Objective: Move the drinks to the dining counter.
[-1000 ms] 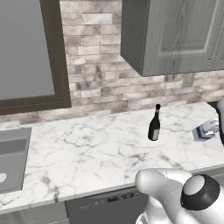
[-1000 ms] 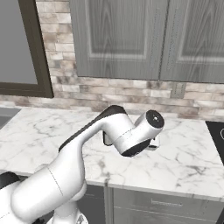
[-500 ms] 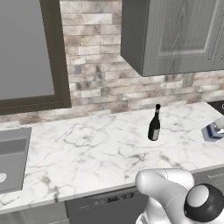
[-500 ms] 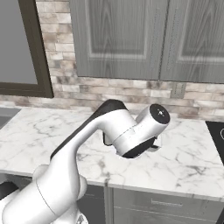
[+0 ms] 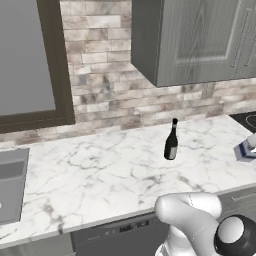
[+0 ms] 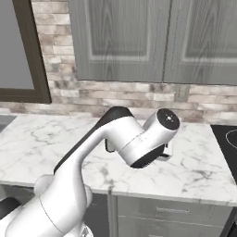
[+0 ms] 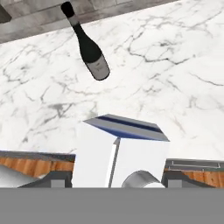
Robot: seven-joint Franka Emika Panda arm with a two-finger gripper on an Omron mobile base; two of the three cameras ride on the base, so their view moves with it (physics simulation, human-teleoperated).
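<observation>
A blue-and-white milk carton [image 7: 120, 151] stands between my gripper's [image 7: 117, 178] two dark fingertips, and the gripper is shut on it. In the left base view the carton [image 5: 246, 149] hangs at the far right edge, just over the front of the marble counter [image 5: 100, 170]. A tall black wine bottle [image 5: 171, 140] stands upright on that counter, left of the carton and nearer the brick wall; in the hand view the wine bottle [image 7: 89, 49] lies beyond the carton. The dining counter is out of view.
A sink [image 5: 10, 185] is set into the counter at the far left, and a dark cooktop [image 6: 227, 143] lies at the right end. Grey wall cabinets [image 5: 200, 40] hang above. A dark dishwasher front [image 5: 120, 232] sits below the counter edge.
The milk carton has drifted slightly to the right with the hand. The arm's elbow has swung right and lower. The wine bottle has not moved.
</observation>
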